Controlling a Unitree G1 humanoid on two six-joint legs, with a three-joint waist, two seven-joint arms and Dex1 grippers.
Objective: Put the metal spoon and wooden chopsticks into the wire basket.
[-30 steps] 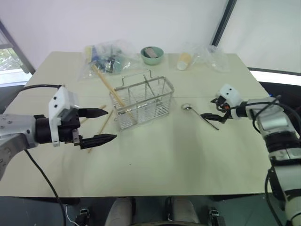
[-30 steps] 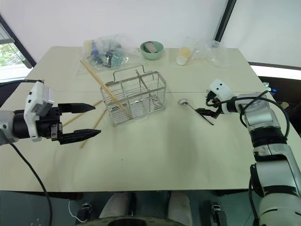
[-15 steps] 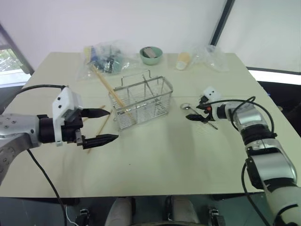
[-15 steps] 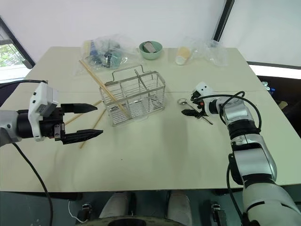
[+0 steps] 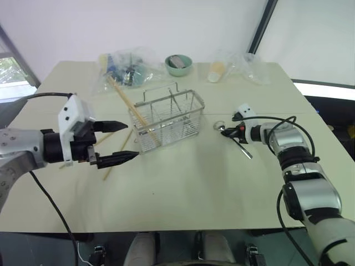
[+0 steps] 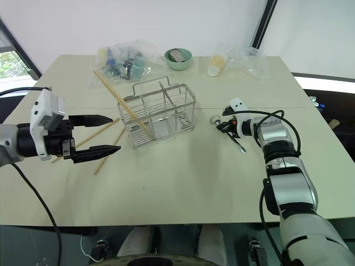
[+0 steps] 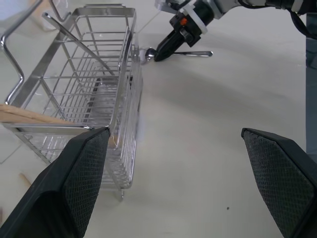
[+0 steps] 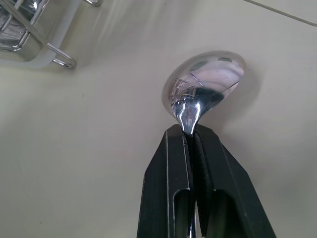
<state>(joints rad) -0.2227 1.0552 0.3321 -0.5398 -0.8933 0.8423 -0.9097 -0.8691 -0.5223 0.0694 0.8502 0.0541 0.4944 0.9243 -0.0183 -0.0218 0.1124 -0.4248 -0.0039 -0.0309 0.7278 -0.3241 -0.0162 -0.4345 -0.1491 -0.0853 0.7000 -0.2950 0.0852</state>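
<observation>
Right tool has swung in toward the basket and dropped onto the metal spoon, going from wide open to clamped shut on the neck just behind the bowl. Spoon lies on the desk, bowl toward the wire basket, handle trailing back under the right arm. Left tool hangs above the desk on the basket's other side, jaws spread full, nothing in it. Two of the wooden chopsticks lean in the basket's near-left corner, sticking out over the rim; others lie on the desk beside the basket, near the left tool.

Step in hand, as I read it: lift and carry the spoon to the basket. Grip is right at the neck, so the long handle may sag or pivot. Lift straight up first, slowly, and check it doesn't slip. Clear the rim and loop handle before crossing over. Tip the handle down into a compartment, release low.
</observation>
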